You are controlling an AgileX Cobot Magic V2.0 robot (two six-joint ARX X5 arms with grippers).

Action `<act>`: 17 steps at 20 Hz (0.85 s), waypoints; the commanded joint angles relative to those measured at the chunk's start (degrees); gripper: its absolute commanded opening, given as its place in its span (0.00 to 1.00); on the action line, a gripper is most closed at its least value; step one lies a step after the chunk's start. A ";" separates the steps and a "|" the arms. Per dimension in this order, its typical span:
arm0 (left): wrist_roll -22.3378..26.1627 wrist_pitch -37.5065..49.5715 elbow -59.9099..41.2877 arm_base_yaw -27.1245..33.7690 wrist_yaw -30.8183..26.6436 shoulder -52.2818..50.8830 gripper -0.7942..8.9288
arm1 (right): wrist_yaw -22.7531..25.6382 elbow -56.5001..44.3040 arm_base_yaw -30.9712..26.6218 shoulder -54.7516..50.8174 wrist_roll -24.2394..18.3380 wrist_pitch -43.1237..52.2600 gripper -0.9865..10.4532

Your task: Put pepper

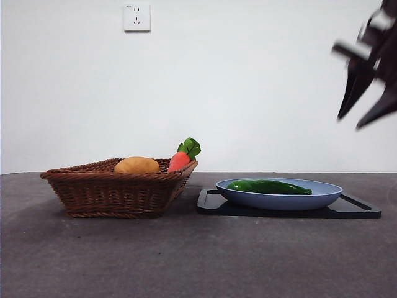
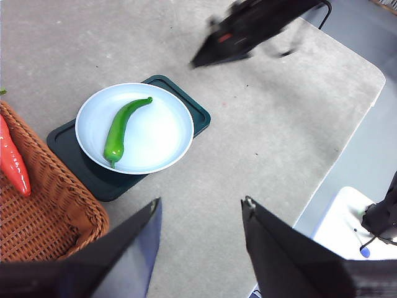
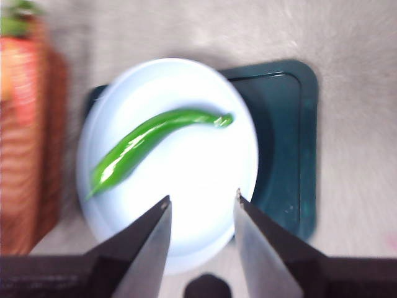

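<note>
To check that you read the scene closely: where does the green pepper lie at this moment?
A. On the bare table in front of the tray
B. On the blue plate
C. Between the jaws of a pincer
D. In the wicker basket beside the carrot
B: the pepper lies on the blue plate, which sits on the dark tray; no pincer touches it.
</note>
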 commanded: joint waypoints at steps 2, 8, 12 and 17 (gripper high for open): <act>2.08 0.04 1.09 -0.50 -0.11 0.48 0.32 | -0.24 1.16 2.86 -12.41 -4.39 -9.90 0.24; 3.54 -2.08 1.09 -0.50 -0.07 0.50 0.32 | -0.17 1.16 12.74 -33.29 -6.29 -27.12 0.20; 3.54 -4.17 1.09 -0.50 -0.04 0.50 0.16 | -0.17 1.16 17.59 -39.50 -6.62 -35.85 0.11; 3.50 -4.98 1.09 -0.50 0.04 0.50 0.09 | -0.17 1.16 18.93 -41.99 -6.54 -36.59 0.09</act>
